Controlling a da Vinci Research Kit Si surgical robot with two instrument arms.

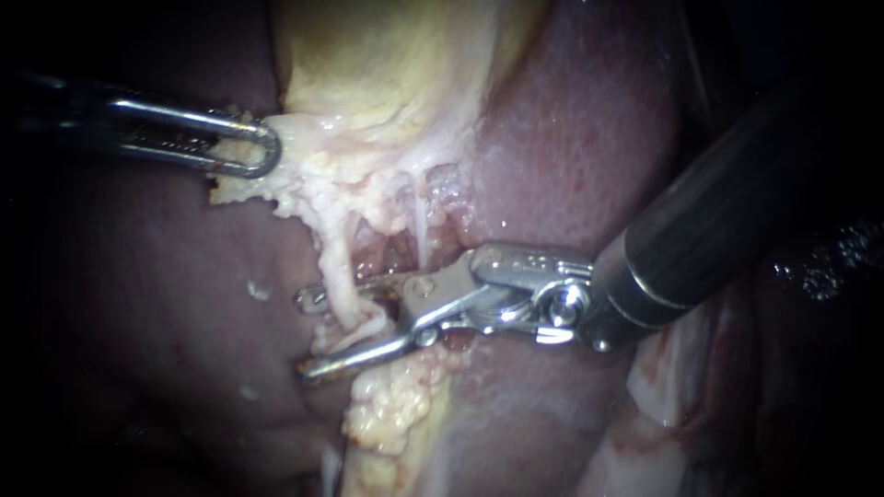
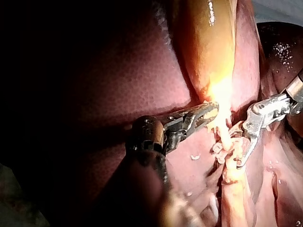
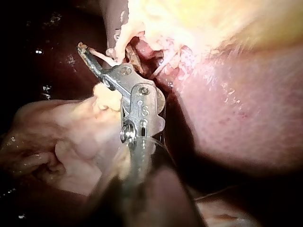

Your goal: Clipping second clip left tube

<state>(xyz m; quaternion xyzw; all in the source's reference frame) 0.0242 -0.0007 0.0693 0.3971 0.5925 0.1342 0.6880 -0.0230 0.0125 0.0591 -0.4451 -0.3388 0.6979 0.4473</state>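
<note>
The left tube (image 1: 333, 262) is a pale cord running down from the fatty tissue under the gallbladder (image 1: 387, 64). My right instrument (image 1: 309, 333) comes in from the right. Its jaws stand open, one on each side of the tube's lower part, with a gap showing between them. In the right wrist view the same jaws (image 3: 97, 54) reach around the pale cord (image 3: 111, 56). My left instrument (image 1: 250, 149) is shut on the gallbladder's pale edge and holds it out to the left; the left wrist view shows this grip (image 2: 208, 113) too. I can make out no clip on the tube.
Dark red liver (image 1: 571, 138) surrounds the field. A thinner pale strand (image 1: 423, 221) hangs just right of the left tube. Lumpy yellow fat (image 1: 396, 405) lies below the right instrument's jaws. The right instrument's dark shaft (image 1: 727, 212) crosses the right side.
</note>
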